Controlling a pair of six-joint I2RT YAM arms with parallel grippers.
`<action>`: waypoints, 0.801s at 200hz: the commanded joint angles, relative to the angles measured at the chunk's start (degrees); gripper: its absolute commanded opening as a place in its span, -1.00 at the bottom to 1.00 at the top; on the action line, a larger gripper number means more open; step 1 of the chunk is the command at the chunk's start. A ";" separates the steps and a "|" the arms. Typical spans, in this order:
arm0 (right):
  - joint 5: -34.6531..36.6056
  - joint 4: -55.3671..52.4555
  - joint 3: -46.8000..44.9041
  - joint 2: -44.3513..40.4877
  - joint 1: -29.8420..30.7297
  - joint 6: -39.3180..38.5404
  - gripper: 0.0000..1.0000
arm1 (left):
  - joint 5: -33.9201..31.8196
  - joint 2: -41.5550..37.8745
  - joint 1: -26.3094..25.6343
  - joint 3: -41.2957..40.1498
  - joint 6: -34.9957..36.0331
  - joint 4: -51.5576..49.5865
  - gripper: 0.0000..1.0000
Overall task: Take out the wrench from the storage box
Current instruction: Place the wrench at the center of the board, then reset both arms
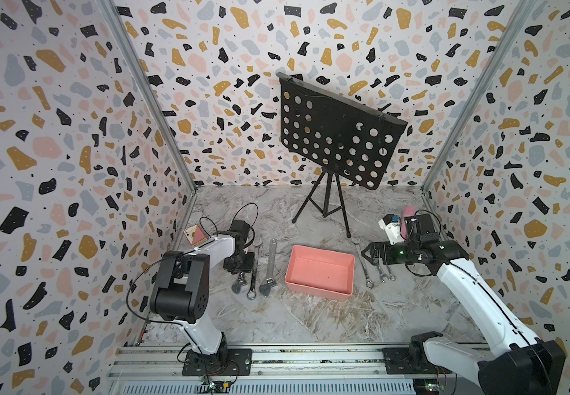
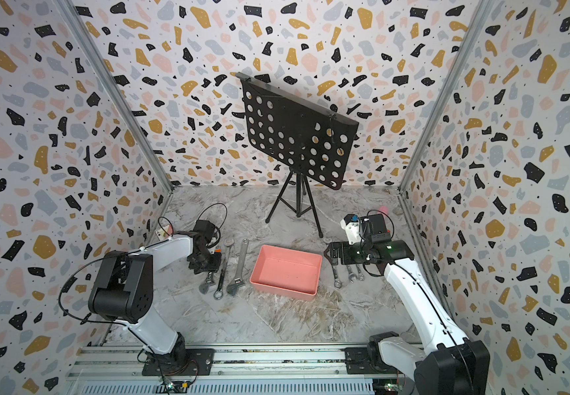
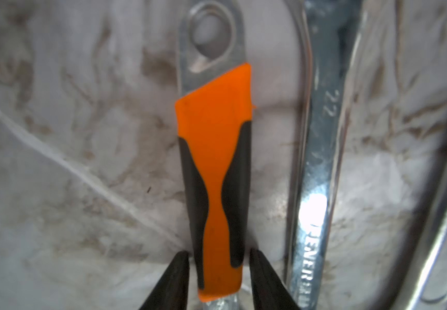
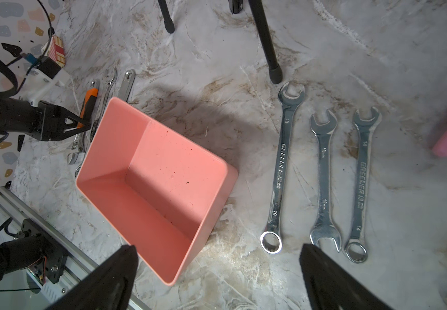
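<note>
Left jaws straddle the orange-handled wrench (image 3: 214, 150), seemingly released, on the counter (image 1: 311, 325) left of the empty box (image 1: 319, 290). Rising crooked, a tip could snag it and knock the adjacent spanner (image 3: 316, 161). Right jaws hang wide open over 3 spanners (image 4: 324, 174).

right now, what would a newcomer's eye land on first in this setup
The empty salmon-pink storage box sits in the middle of the marble tabletop, with three chrome wrenches lined up on the right arm's side. Behind it stands a black perforated music stand on a tripod. On the box's other side, the left gripper straddles an orange-handled wrench lying on the table.
</note>
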 commanded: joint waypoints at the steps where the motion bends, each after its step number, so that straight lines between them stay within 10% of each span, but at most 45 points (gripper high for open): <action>1: 1.57 -0.76 0.54 -1.80 -3.10 -1.92 1.00 | 0.74 -0.87 0.39 0.50 0.20 0.15 0.13; 68: 21.04 24.64 -12.53 -2.63 -14.23 -3.40 1.00 | 0.16 -14.02 4.87 -3.39 6.28 6.38 0.99; 160: 34.84 69.36 -35.25 8.01 -16.38 -7.15 1.00 | -6.93 -25.62 6.69 -33.80 2.32 66.27 1.00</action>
